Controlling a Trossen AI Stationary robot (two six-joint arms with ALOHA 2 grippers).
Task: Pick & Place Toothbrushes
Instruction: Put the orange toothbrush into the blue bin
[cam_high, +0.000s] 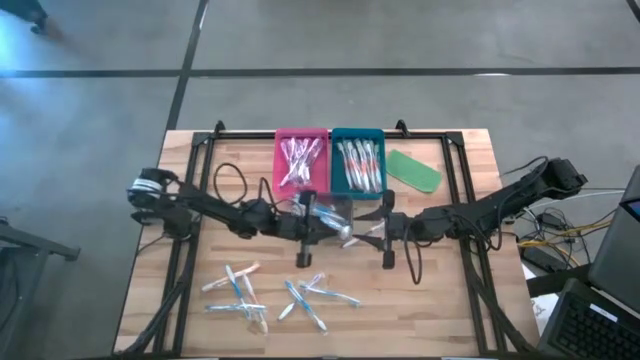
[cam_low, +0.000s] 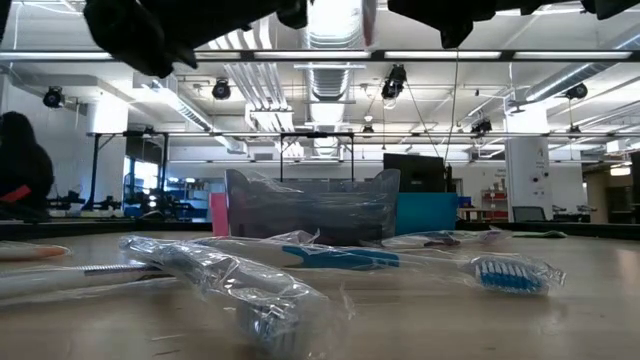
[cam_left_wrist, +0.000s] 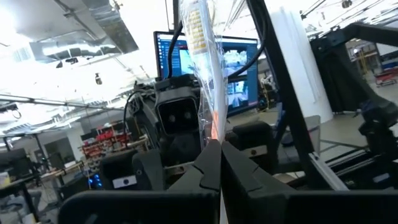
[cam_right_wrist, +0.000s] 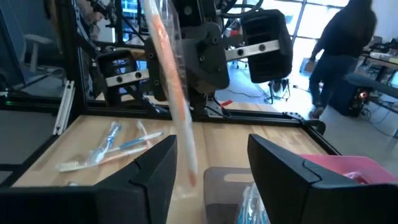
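A plastic-wrapped toothbrush (cam_left_wrist: 202, 56) with an orange accent is held above the middle of the table, my left gripper (cam_left_wrist: 219, 163) shut on it. My right gripper (cam_right_wrist: 211, 171) faces it from the table's right, open. The toothbrush (cam_right_wrist: 177, 118) stands between its fingers, close to one finger (cam_right_wrist: 155, 168); I cannot tell whether they touch. In the high view the two grippers (cam_high: 318, 225) (cam_high: 380, 232) meet in the middle. Several more wrapped toothbrushes (cam_high: 250, 292) lie loose near the front edge. Others fill the pink tray (cam_high: 283, 150) and the teal tray (cam_high: 336, 150). My left gripper pinches the wrapped toothbrush between its two fingers at one end (cam_left_wrist: 214, 140). The fingers come from the table's left, slanting a little upward, and lie across the brush. The brush rises steeply above the fingers, tilted and lifted clear of the table.
A clear plastic box (cam_low: 310, 205) stands mid-table, just in front of the trays and below the grippers. A flat green piece (cam_high: 413, 170) lies right of the teal tray. A black frame (cam_high: 455, 150) borders the table. A person (cam_right_wrist: 342, 50) moves in the room beyond.
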